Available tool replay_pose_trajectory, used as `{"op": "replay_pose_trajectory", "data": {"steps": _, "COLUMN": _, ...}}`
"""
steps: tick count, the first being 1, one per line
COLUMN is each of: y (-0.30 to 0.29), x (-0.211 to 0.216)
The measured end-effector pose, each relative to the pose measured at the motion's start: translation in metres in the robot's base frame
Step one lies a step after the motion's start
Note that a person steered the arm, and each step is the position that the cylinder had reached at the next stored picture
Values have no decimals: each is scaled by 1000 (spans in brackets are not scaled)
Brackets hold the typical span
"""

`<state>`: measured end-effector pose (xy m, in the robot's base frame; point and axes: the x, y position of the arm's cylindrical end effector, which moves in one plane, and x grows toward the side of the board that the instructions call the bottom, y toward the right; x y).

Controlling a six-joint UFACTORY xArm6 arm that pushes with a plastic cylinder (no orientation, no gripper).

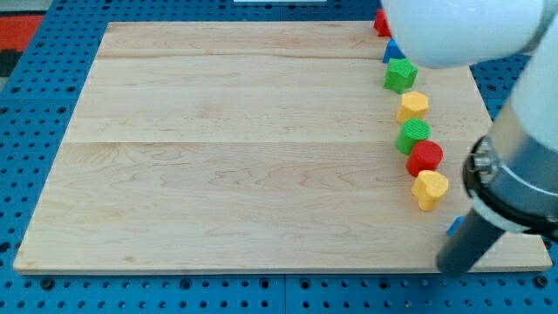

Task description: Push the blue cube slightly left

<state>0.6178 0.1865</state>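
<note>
Two blue blocks show, both partly hidden, so I cannot make out their shapes. One blue block (pixel 392 51) lies near the view's top right, under the white arm body. The other blue block (pixel 454 227) peeks out at the lower right, just left of my dark rod. My tip (pixel 452 267) rests near the board's bottom right edge, just below this lower blue block and touching or almost touching it.
A column of blocks runs down the right side: a red block (pixel 380 23), a green block (pixel 400 75), a yellow block (pixel 413 105), a green block (pixel 414 135), a red cylinder (pixel 425 158) and a yellow heart (pixel 429 188). The wooden board (pixel 235 148) lies on a blue pegboard.
</note>
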Motion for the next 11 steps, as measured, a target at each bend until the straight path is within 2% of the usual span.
{"op": "replay_pose_trajectory", "data": {"steps": 4, "y": 63, "x": 0}}
{"op": "replay_pose_trajectory", "data": {"steps": 8, "y": 72, "x": -1}}
{"op": "replay_pose_trajectory", "data": {"steps": 10, "y": 151, "x": -2}}
{"op": "replay_pose_trajectory", "data": {"steps": 11, "y": 156, "x": -2}}
